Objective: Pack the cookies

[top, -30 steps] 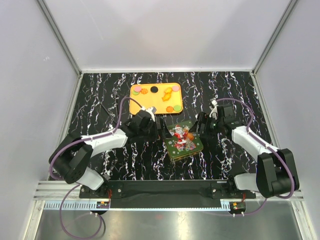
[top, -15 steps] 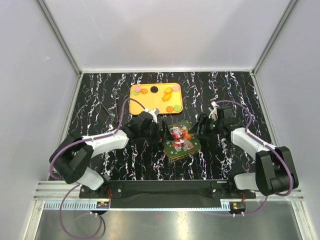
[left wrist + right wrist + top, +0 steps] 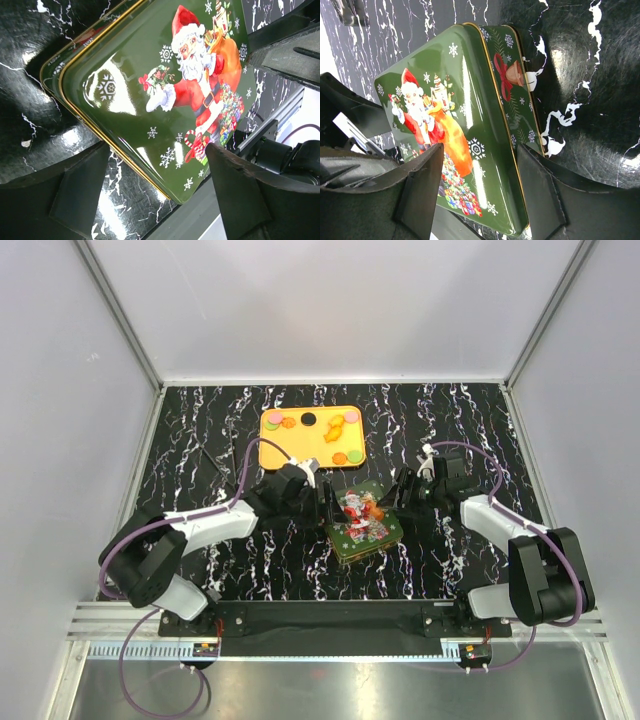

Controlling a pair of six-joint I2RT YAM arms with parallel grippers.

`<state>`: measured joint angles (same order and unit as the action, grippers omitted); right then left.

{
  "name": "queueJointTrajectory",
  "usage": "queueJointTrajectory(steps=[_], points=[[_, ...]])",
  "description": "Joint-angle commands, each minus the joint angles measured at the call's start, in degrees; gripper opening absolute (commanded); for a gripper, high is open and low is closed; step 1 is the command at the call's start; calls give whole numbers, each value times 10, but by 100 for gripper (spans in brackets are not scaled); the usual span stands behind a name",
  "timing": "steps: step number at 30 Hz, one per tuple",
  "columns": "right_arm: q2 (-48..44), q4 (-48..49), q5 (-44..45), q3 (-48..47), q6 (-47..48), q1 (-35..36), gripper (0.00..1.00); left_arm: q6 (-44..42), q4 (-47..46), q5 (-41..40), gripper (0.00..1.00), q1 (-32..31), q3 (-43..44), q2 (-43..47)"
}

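Now both of my arms have drawn in on the tin (image 3: 364, 523) from either side, where a second ago they stood a little further back with the jaws wider. My left gripper (image 3: 157, 155) straddles one corner of it with the jaws spread. A strip of bare worktop (image 3: 460, 420) shows between one finger and the gold rim, so I judge that this side has no hold yet. My right gripper (image 3: 480, 150) straddles the opposite side, also spread. There the fingers sit so close against the edges that I cannot tell whether they press or only flank. The Santa lid (image 3: 150, 75) is on the tin, seemingly a little askew on the base, so I read this closing-in as the start of opening the tin, and nothing can be packed until the lid comes off. None of the cookies (image 3: 341, 455) has been moved: they all lie on the orange tray (image 3: 268, 448) at the middle of the far edge of the worktop, with the tin at the middle of the worktop just beside the tray's near right corner. I count one tin, one tray, one black cookie (image 3: 309, 418) and two pink cookies (image 3: 274, 417). The orange ones blend into the tray, and I cannot count them surely, perhaps three or four.
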<state>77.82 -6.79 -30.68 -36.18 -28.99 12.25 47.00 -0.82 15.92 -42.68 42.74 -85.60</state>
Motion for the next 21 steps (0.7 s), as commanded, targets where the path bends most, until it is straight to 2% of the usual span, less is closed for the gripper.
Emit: queueJointTrajectory(steps=[1,14,21], points=[[-1,21,-14,4,-5,2,68,2,-2,14,87,-7,24,19],[-6,8,-3,2,4,1,68,-13,49,0,89,-7,33,46],[-5,12,-6,2,3,1,68,-2,25,15,89,-6,27,24]])
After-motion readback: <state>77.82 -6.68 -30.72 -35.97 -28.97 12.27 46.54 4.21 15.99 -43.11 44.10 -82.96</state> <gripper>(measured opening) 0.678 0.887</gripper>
